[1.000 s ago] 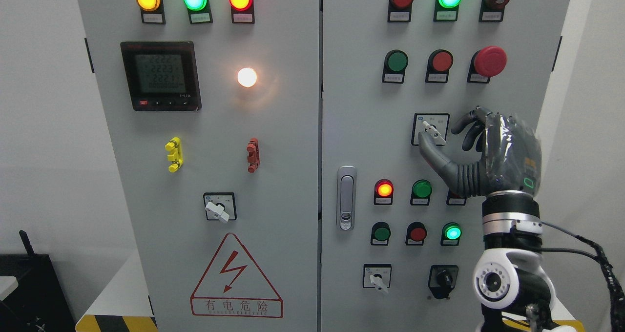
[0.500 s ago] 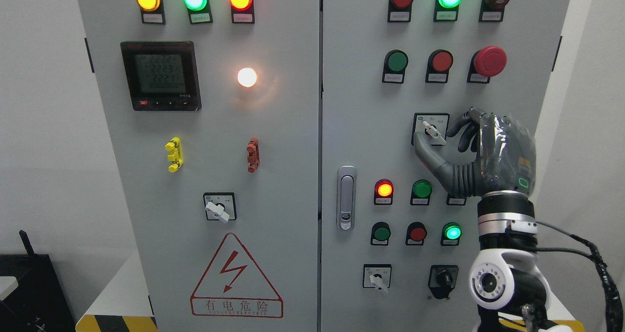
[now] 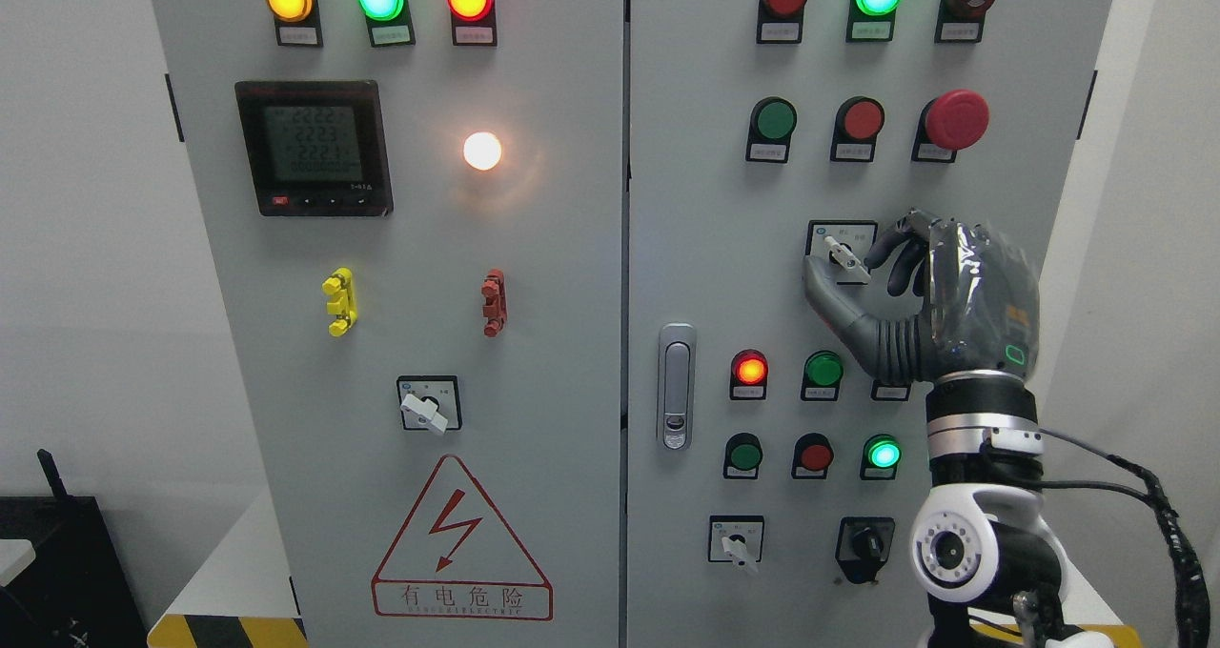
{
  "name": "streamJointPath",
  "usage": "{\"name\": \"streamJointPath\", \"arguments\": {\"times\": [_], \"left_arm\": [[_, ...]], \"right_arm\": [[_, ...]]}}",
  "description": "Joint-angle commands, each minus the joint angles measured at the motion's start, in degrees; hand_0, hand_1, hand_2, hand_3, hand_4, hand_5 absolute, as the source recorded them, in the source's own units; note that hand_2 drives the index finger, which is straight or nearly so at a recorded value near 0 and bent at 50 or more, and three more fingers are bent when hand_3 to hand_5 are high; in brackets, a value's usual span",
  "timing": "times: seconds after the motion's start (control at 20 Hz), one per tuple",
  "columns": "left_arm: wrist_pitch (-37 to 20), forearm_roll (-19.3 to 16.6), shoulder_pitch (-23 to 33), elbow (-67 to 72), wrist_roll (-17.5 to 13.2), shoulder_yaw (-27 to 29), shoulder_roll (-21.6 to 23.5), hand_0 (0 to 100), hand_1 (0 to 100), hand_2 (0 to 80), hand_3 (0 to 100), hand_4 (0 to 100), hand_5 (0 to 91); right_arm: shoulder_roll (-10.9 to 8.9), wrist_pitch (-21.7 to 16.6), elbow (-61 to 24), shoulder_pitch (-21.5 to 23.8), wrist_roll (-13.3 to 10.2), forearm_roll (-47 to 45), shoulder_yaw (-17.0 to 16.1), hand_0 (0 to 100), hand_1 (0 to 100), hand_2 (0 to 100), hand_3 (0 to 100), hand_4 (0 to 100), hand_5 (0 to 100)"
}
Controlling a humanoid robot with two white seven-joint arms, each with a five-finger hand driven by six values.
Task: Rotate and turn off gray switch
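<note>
The gray rotary switch (image 3: 844, 253) sits on a white plate in the middle of the right cabinet door (image 3: 705, 248), its handle slanting down to the right. My right hand (image 3: 839, 259) comes up from the lower right and brackets that handle. Its thumb (image 3: 822, 291) lies below and left of the handle, and the curled fingers (image 3: 891, 240) reach in from the right, the index tip at the handle's right end. A small gap shows between thumb and handle, so no firm grip is visible. The left arm is out of view.
Lit and unlit push buttons surround the switch, with a red mushroom stop button (image 3: 956, 119) above it. Below are a door latch (image 3: 676, 386), another gray switch (image 3: 736, 543) and a black one (image 3: 865, 541). The left door carries a meter (image 3: 314, 148) and a third gray switch (image 3: 424, 406).
My right hand has shifted very slightly left, with thumb and fingers still around the gray switch handle. The handle's slant looks unchanged.
</note>
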Motion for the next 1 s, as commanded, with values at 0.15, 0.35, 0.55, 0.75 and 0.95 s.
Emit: {"name": "streamJointPath", "arguments": {"times": [0.15,0.35,0.55,0.75,0.95], "left_arm": [[0.0,0.0,0.0,0.8,0.0,-0.1,0.0,12,39,0.0,0,0,0.0],[0.0,0.0,0.0,0.8,0.0,-0.1,0.0,12,39,0.0,0,0,0.0],[0.0,0.0,0.0,0.8,0.0,-0.1,0.0,12,39,0.0,0,0,0.0],[0.0,0.0,0.0,0.8,0.0,-0.1,0.0,12,39,0.0,0,0,0.0],[0.0,0.0,0.0,0.8,0.0,-0.1,0.0,12,39,0.0,0,0,0.0]], "right_arm": [[0.08,0.0,0.3,-0.1,0.6,0.1,0.3,13,40,65,90,92,100],[0.08,0.0,0.4,-0.3,0.6,0.1,0.3,14,39,66,91,92,100],[0.08,0.3,0.7,-0.5,0.6,0.1,0.3,14,40,66,91,92,100],[0.08,0.3,0.8,-0.6,0.6,0.1,0.3,15,41,66,91,92,100],[0.08,0.3,0.9,-0.6,0.6,0.2,0.3,17,42,65,91,92,100]]}}
